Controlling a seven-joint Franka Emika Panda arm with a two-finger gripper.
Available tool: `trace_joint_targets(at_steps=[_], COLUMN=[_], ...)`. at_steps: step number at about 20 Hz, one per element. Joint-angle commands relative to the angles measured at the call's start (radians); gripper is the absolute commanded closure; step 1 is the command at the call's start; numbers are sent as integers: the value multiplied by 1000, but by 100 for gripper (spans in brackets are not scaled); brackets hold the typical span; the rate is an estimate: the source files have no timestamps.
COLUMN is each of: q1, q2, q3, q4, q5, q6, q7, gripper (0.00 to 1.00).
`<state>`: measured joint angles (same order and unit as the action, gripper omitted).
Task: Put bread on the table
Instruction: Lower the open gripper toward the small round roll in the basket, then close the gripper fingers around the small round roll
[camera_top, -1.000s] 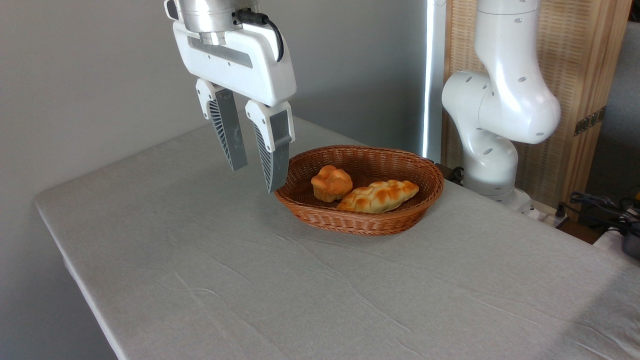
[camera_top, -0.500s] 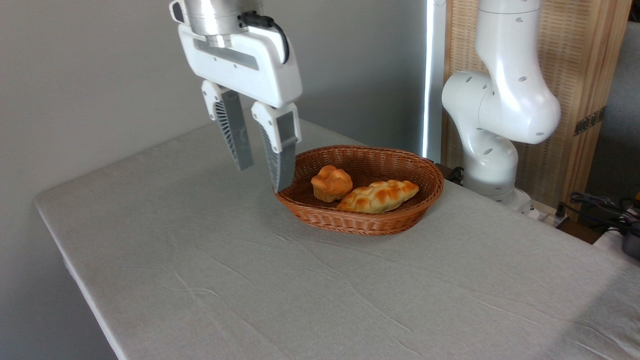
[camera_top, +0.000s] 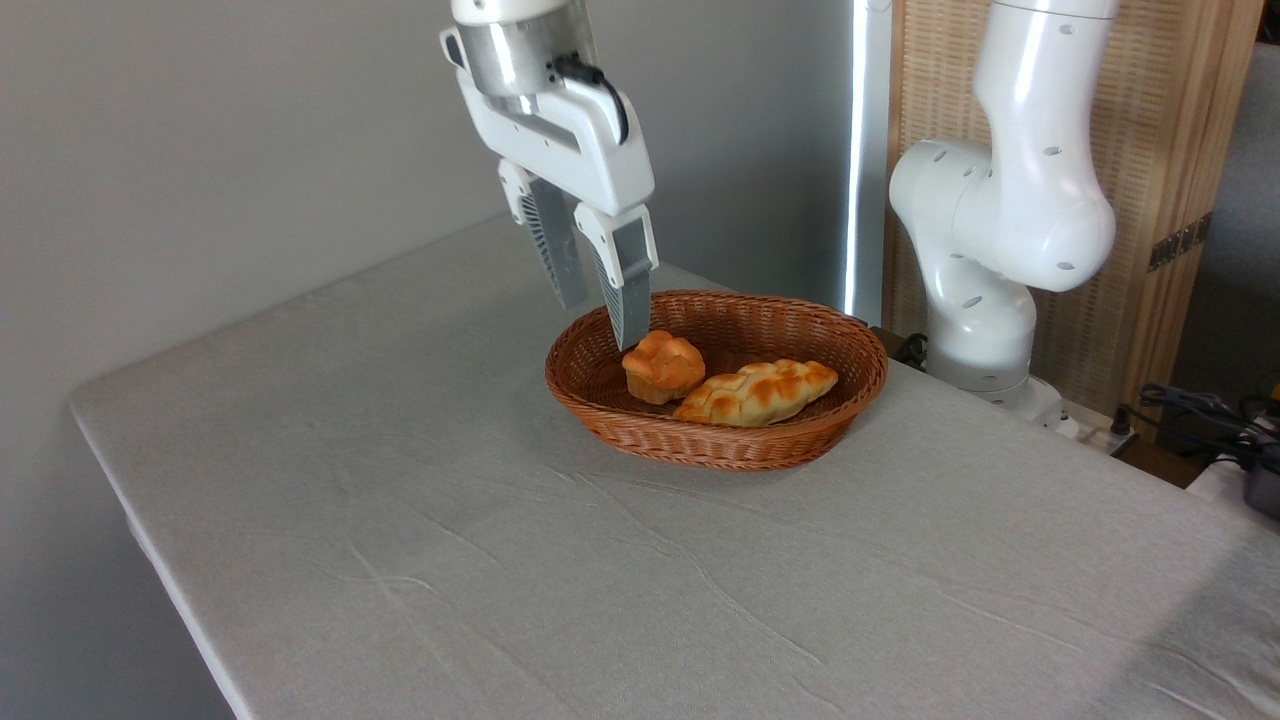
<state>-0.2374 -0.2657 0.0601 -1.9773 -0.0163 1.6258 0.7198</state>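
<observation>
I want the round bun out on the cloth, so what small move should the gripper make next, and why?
Probably ease right and down: the open gripper hangs just up-left of the small round golden-orange bun, which sits ungrasped in the brown woven wicker basket.

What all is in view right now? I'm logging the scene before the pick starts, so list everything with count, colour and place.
bread: one, golden-orange round bun, in the basket's left half.
braided loaf: one, golden-brown, in the basket, right of the bun and touching it.
basket: one, brown wicker, on the far middle of the table.
table: one, covered in wrinkled light grey cloth, fills the foreground.
wooden screen: one, tan, behind the arm at right.
cables: dark, at the right edge.
arm: one, white, base at the table's far right.
gripper: one, white with grey fingers, open, empty, above the basket's left rim.
</observation>
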Motion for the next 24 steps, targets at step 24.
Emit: trace_joint_targets(at_steps=[24], q1=[-215], q2=[-37], q3=[-72], q4=[-347], q5=[-27], q6=[160], q7=[20], gripper=[0])
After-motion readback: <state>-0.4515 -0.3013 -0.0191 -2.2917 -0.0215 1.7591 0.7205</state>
